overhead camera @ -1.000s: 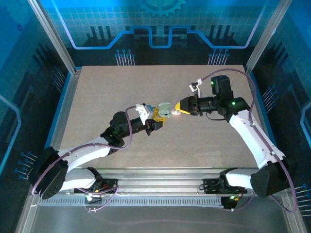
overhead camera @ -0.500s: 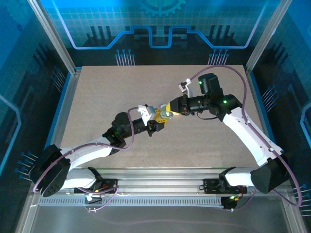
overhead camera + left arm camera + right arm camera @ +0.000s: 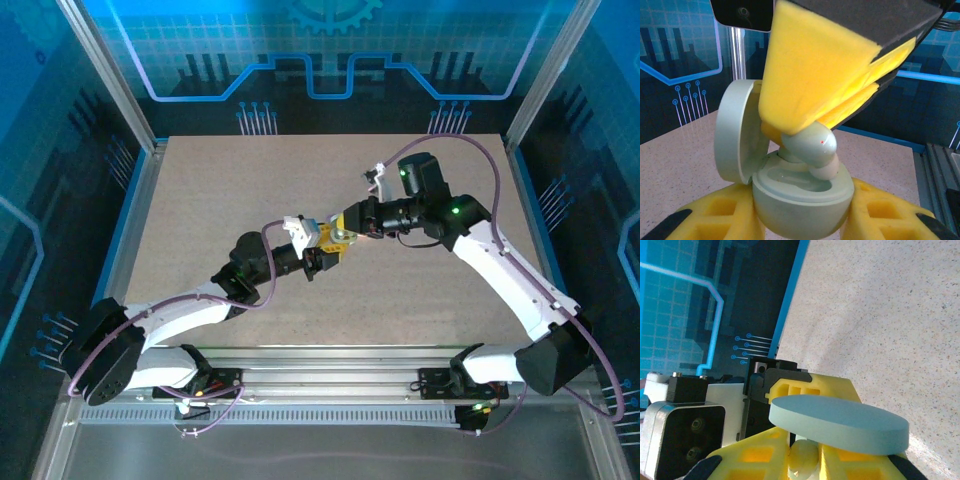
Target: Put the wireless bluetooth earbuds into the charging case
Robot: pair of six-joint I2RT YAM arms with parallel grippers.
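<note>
My left gripper (image 3: pixel 800 222) is shut on the pale green charging case (image 3: pixel 800 197), holding it up off the table with its round lid (image 3: pixel 734 132) swung open to the left. My right gripper (image 3: pixel 805 462) is shut on one pale green earbud (image 3: pixel 812 145) and reaches down from above. The earbud's tip sits in the case's right-hand cavity, touching the rim. In the right wrist view the earbud (image 3: pixel 804 456) is pinched between the yellow fingers (image 3: pixel 747 462), just under the lid (image 3: pixel 840 422). From above, the two grippers meet at the case (image 3: pixel 338 235) over the table's middle.
The speckled tan table (image 3: pixel 200 200) lies bare around the arms. Metal frame posts (image 3: pixel 110 75) and blue patterned walls close it in at the back and sides. A metal rail (image 3: pixel 330 360) runs along the near edge by the arm bases.
My right gripper has moved left with the earbud, from a small gap away to right over the open case. The left arm has barely moved.
</note>
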